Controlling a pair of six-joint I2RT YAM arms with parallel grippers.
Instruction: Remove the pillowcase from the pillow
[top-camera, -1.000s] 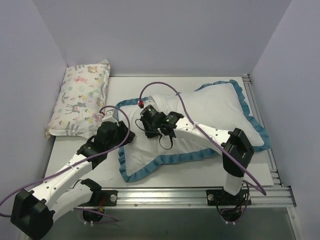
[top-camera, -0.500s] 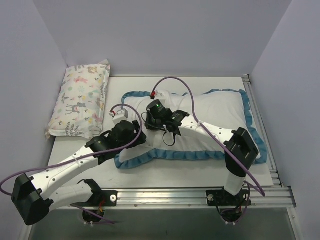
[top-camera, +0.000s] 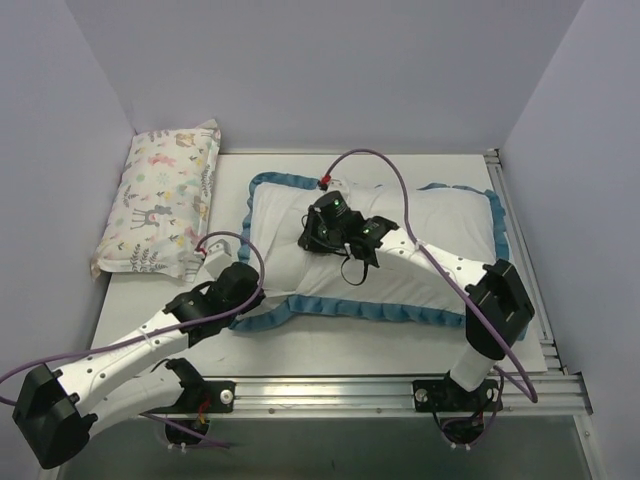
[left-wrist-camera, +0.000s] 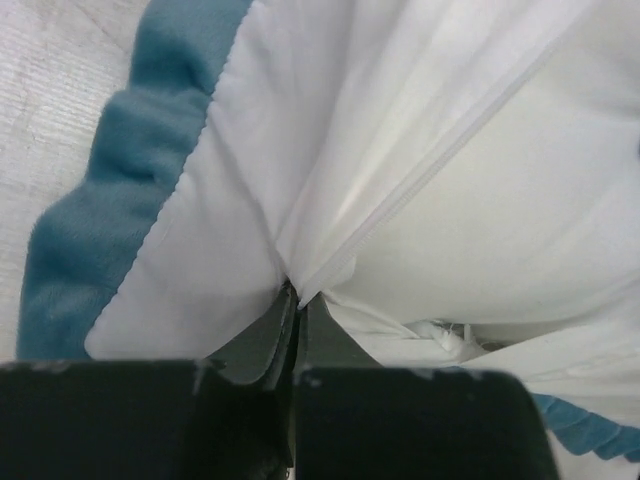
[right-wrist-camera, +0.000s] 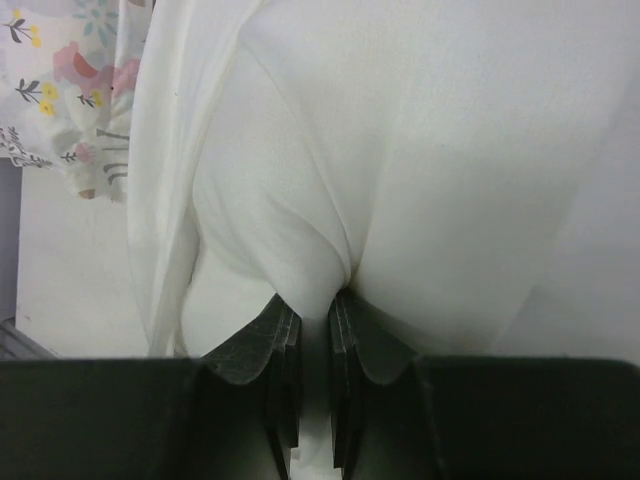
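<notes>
The pillowcase lies white face up, its teal frill around the edge. At its front-left corner my left gripper is shut on the zip-edged hem of the case's opening, beside the frill. The plump white pillow shows inside that opening. My right gripper rests on the cushion's left half. Its jaws pinch a fold of the smooth white pillow, with a thin flap of the pillowcase hanging beside it.
A smaller pastel animal-print pillow lies along the left wall and also shows in the right wrist view. An aluminium rail runs along the near table edge, another down the right side. Purple cables loop above both arms.
The cushion's left end shifted back a little with my right gripper, which rose. My left gripper opened, then shut on the case's zip edge at the front-left corner.
</notes>
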